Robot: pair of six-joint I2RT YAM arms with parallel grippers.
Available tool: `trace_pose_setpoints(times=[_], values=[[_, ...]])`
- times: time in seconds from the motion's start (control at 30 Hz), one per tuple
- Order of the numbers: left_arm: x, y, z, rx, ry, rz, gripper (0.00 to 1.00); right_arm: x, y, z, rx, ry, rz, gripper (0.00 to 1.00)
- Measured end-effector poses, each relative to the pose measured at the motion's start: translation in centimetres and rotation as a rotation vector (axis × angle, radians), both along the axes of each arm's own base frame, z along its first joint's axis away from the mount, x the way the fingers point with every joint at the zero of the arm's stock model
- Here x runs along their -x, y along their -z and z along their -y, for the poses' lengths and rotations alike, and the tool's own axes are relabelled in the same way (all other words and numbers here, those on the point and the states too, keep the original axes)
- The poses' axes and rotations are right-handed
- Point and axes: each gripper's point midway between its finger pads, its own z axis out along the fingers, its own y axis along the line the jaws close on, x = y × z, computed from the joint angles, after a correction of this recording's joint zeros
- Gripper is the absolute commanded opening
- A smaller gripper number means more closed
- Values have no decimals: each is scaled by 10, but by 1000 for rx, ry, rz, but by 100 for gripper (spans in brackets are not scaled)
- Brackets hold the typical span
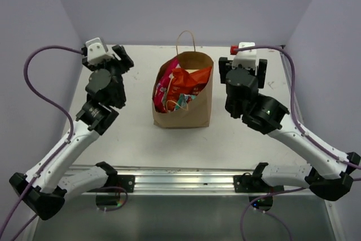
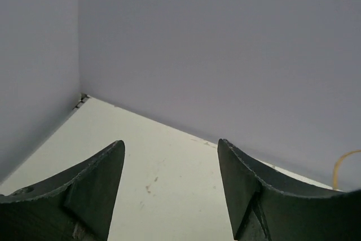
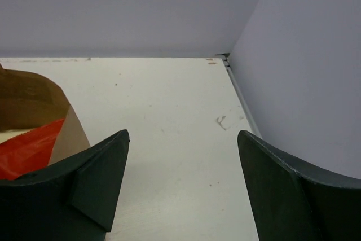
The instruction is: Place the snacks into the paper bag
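Note:
The brown paper bag stands upright at the table's middle, one looped handle sticking up at its back. Inside it I see the red-orange chip bag, the magenta bag and the small teal packet; the other snacks are hidden. My left gripper is open and empty, raised left of the bag; its wrist view shows bare table between the fingers. My right gripper is open and empty, right of the bag. The right wrist view shows the bag's rim and red-orange packet at its left.
Lavender walls close the white table at the back and both sides. A metal rail runs along the near edge between the arm bases. The bag's yellow handle shows at the right of the left wrist view.

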Motion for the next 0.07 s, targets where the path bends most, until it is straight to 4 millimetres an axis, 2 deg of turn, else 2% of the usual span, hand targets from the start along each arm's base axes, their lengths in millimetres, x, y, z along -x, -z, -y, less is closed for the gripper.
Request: trace_pose_setpoints(times=[0.07], values=[[-11,7,-12,-17,-28,-26,72,0,3,2,36,7,-4,83]])
